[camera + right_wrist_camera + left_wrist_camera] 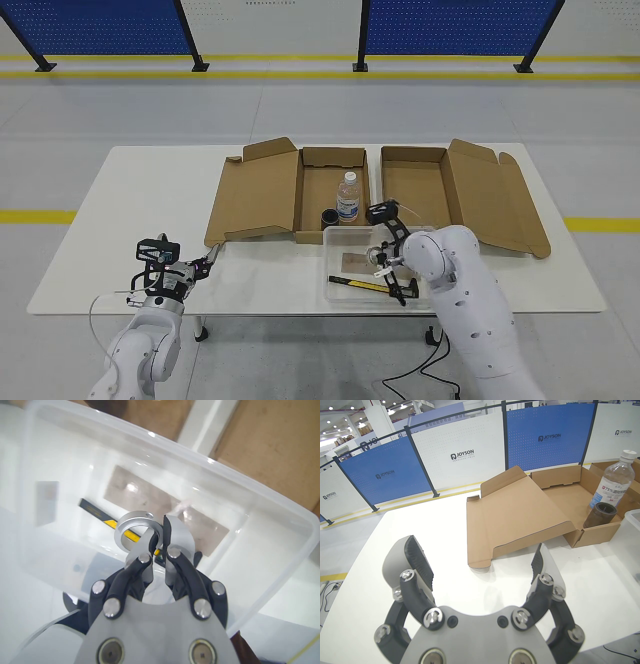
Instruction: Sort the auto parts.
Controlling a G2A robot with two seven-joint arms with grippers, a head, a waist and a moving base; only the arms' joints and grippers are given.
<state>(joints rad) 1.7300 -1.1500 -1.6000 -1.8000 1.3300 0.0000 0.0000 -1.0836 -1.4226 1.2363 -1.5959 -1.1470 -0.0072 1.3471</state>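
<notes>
My right gripper is shut on the rim of a silver metal ring, held above the inside of a clear plastic bin. A black and yellow bar lies on the bin's floor under the ring. In the top view the right gripper is over the bin, with the bar near its front wall. My left gripper stands open above the bare table near the front left, holding nothing. A dark cylindrical part stands in the left cardboard box.
A clear plastic bottle stands in the left box beside the dark cylinder. A second open cardboard box lies at the right, flaps spread. The white table has free room at its left.
</notes>
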